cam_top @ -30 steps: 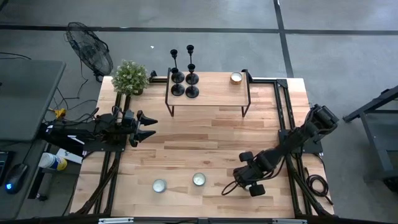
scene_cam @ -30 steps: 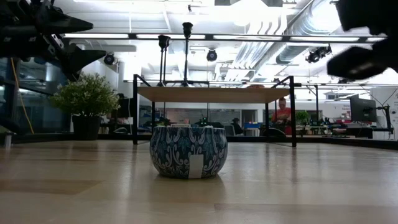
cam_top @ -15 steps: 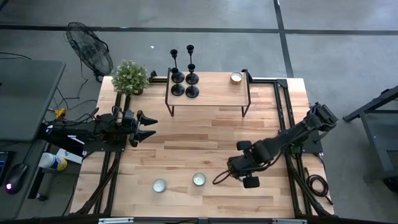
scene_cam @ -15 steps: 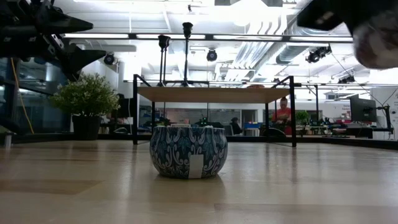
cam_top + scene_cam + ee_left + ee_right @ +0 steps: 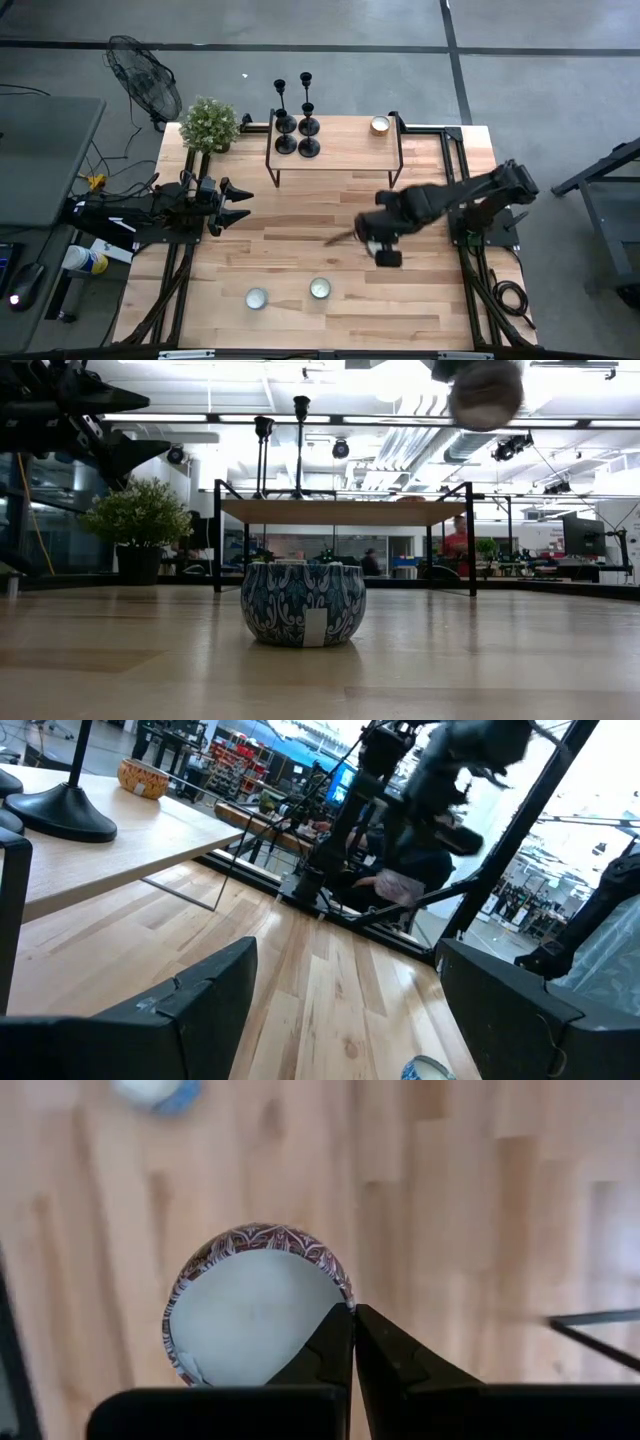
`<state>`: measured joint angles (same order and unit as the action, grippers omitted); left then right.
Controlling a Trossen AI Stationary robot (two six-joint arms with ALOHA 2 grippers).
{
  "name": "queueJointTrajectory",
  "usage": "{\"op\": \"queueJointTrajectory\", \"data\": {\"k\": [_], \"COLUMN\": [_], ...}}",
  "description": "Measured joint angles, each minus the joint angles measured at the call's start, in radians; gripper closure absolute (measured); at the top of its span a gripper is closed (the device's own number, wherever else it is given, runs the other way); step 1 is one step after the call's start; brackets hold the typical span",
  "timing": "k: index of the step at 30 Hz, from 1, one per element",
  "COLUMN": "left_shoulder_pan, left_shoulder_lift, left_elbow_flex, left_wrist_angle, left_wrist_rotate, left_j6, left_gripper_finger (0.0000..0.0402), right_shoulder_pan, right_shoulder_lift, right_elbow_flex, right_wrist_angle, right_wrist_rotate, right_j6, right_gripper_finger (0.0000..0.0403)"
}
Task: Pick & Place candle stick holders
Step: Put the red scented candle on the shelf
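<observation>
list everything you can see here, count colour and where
candle stick holders: four, black, left end of raised shelf
tealight cup: one, copper, shelf's right end
raised shelf: one, wood top, black legs, far side of table
plant: one, green, far left corner
candle tins: two, white wax, near side of table
patterned candle tin: one, red-brown rim, in right gripper
fan: one, black, on floor
left gripper: open, table's left side
right gripper: shut on tin's rim, mid-table

Matte blk metal candle stick holders (image 5: 296,120), pale wood table (image 5: 300,260).
</observation>
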<state>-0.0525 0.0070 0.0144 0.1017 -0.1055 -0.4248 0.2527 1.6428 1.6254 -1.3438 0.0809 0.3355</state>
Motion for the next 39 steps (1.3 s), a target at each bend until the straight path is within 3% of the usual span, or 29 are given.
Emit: {"op": "queueJointTrajectory", "data": {"k": [9,25,39], "left_shoulder_pan": [0.0,0.0,0.0], "left_shoulder_lift": [0.0,0.0,0.0], "left_elbow_flex": [0.0,0.0,0.0], "left_wrist_angle": [0.0,0.0,0.0], "left_wrist_rotate": [0.0,0.0,0.0], "left_j6": [0.0,0.0,0.0], "left_gripper_finger": [0.0098,0.0098,0.0098], "right_shoulder_pan": [-0.208,-0.534,-0.737], "right_shoulder_lift": [0.0,0.0,0.0], "right_elbow_flex": [0.06,0.065,0.06], "right_wrist_angle": [-0.007,-0.009,-0.077], "right_wrist_rotate": [0.079,0.029,0.04], "right_j6": [-0.031,0.056,0.046], "right_gripper_finger": [0.0403,0.0403,0.0403]}}
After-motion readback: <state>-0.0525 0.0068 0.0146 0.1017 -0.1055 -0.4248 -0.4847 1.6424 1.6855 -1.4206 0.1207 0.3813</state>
